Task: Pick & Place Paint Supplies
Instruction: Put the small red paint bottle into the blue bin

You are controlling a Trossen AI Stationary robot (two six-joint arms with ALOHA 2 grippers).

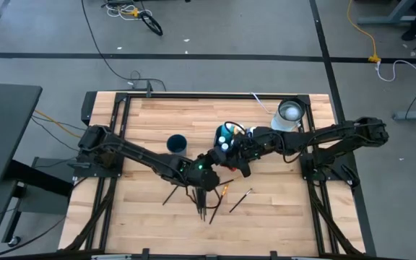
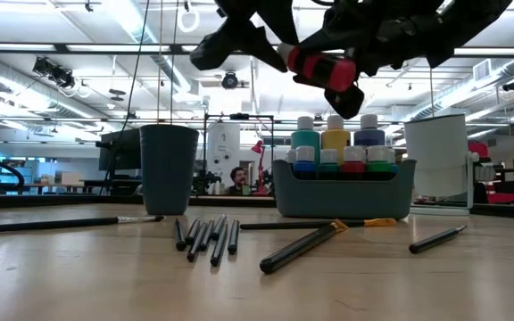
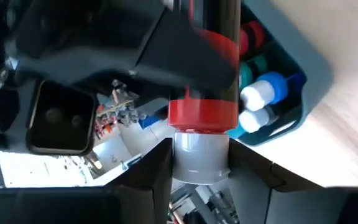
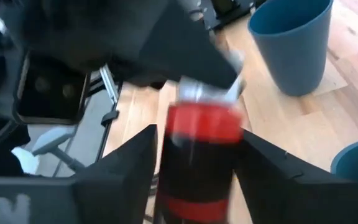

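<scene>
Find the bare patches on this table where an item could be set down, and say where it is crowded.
Free: the table's far left stretch beyond the cup, and the near right corner past the stray brush. Crowded: the middle, where both tools hold a red bottle in the air beside the bin, and the brushes fanned out on the near side below them.

Brushes [image 1: 206, 196] litter the near surface [image 1: 280, 209]; bin [image 1: 231, 133] and blue cup [image 1: 177, 144] block the middle, far-left surface lies open.

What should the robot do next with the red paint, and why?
Probably open the left gripper to let go of the red paint bottle: the left gripper pinches only its cap, and the right's fingers already grip its body, near the bottle bin.
</scene>
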